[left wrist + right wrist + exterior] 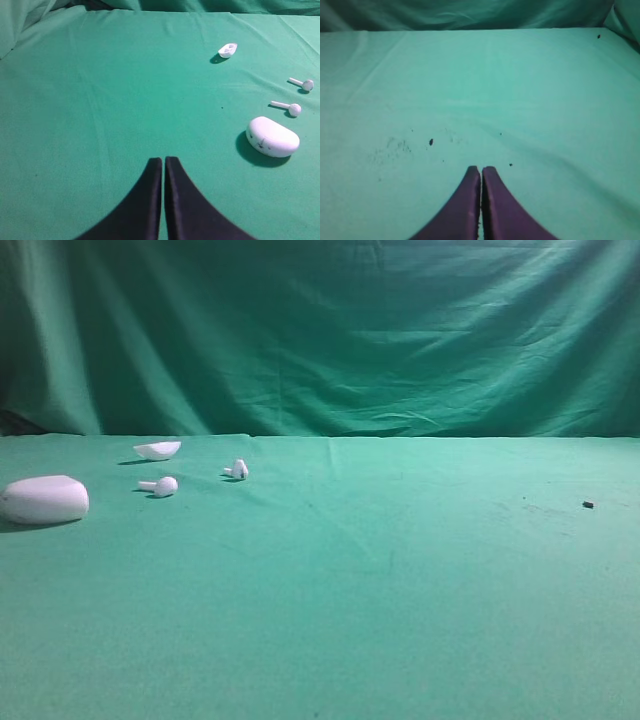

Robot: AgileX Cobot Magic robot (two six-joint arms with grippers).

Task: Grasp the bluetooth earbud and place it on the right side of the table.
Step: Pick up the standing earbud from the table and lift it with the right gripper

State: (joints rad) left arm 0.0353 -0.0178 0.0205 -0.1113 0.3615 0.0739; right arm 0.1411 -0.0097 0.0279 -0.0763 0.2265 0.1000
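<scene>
Two white bluetooth earbuds lie on the green table (pixel 400 590) at the left: one (pixel 160 486) nearer, one (pixel 238 470) a little farther right. In the left wrist view they lie at the right edge, the near one (pixel 291 108) and the far one (pixel 304 84). My left gripper (pixel 163 159) is shut and empty, well left of them. My right gripper (pixel 481 169) is shut and empty over bare cloth. Neither gripper shows in the exterior high view.
A big white oval case (pixel 44 499) lies at the far left, also seen in the left wrist view (pixel 272 136). A white shallow shell (pixel 157 450) lies behind the earbuds. A dark speck (pixel 588 505) sits on the right side. A green curtain (pixel 320 330) hangs behind.
</scene>
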